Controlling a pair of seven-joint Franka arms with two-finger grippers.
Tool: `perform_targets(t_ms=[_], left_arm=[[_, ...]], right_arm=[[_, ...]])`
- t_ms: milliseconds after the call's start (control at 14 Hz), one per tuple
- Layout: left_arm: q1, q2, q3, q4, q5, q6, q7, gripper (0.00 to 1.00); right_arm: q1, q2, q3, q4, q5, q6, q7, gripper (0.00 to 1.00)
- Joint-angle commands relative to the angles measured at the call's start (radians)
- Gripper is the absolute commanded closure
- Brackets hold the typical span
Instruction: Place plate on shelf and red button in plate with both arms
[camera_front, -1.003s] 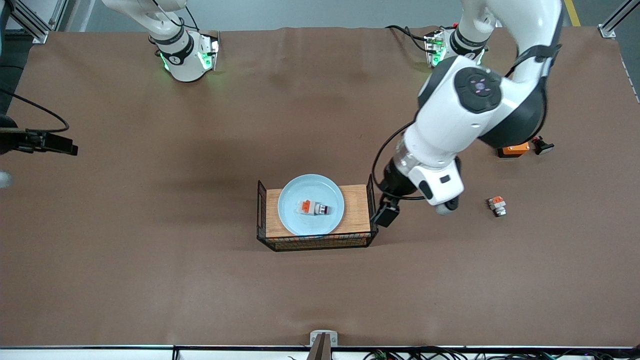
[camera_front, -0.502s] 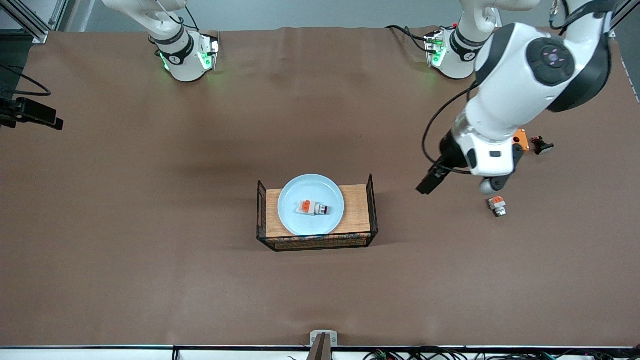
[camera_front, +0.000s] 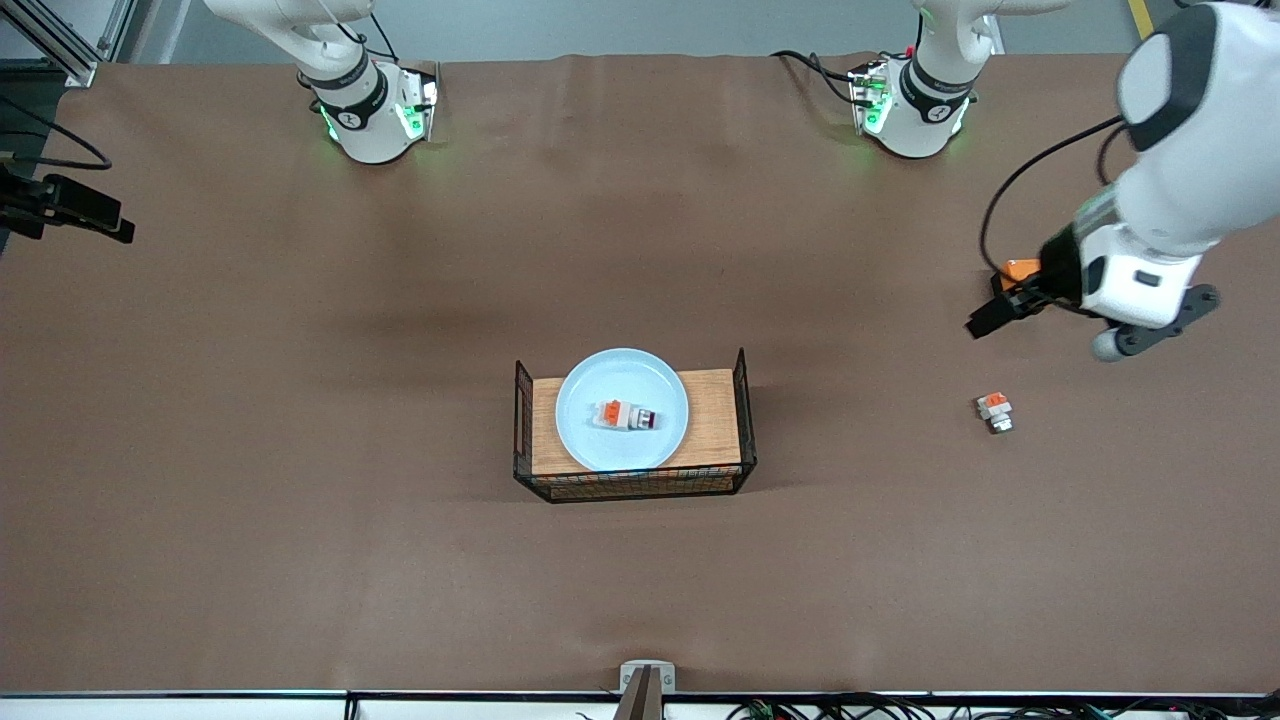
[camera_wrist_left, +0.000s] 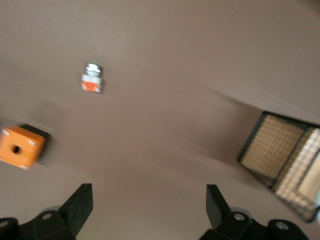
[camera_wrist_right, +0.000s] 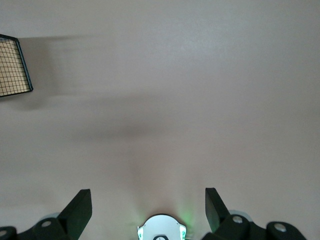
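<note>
Table (camera_front: 300, 450): brown cloth, seen across whole front view.

L arm: swung away from basket w/in the last sec; left gripper (camera_front: 985, 318) now up over table nr the orange box (camera_front: 1020, 268), twd L arm's end. Fingers wide apart in left wrist view, nothing held.

R arm: waits at table edge; right gripper (camera_wrist_right: 148, 209) fingers spread, empty, bare cloth below.

Wire basket (camera_front: 745, 420) w/ wooden floor, mid-table. Plate (camera_front: 585, 440) is seated in it.

Red button (camera_front: 628, 416) lies on its side on plate, approx centre.

Silver-capped module (camera_front: 994, 411) untouched on cloth, well apart from basket.

Judged: only red button placed, L arm retreat reads as moving on; task taken as not yet done.
</note>
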Motion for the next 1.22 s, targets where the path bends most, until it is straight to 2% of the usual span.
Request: perform_targets(t_ms=[0,215,573,1003,1147], left_arm=[[0.05,-0.048,-0.009,-0.024,-0.011,-0.019,0.158,0.01],[0.108,-0.061,-0.004,-0.013,-0.007,-0.018,0.334,0.01],[0.119,-0.015,0.0,0.105,-0.002,-0.016,0.359,0.01],[0.121,0.008,0.0,0.163,0.038,-0.007,0.387,0.01],[0.093,0.024,0.003,0.189,0.04,-0.005,0.387,0.01]], right_arm=[[-0.006,-0.117,0.008,-0.143,0.013,0.068,-0.003,0.0],[-0.006,-0.125,0.01,-0.148,0.012,0.068,-0.003,0.0],[-0.005,-0.131,0.003,-0.149,0.013,0.071,-0.001,0.0],[0.011,-0.191,-0.021,-0.229,0.013,0.14,0.0,0.0],[0.017,-0.194,-0.029,-0.238,0.012,0.149,0.017,0.0]])
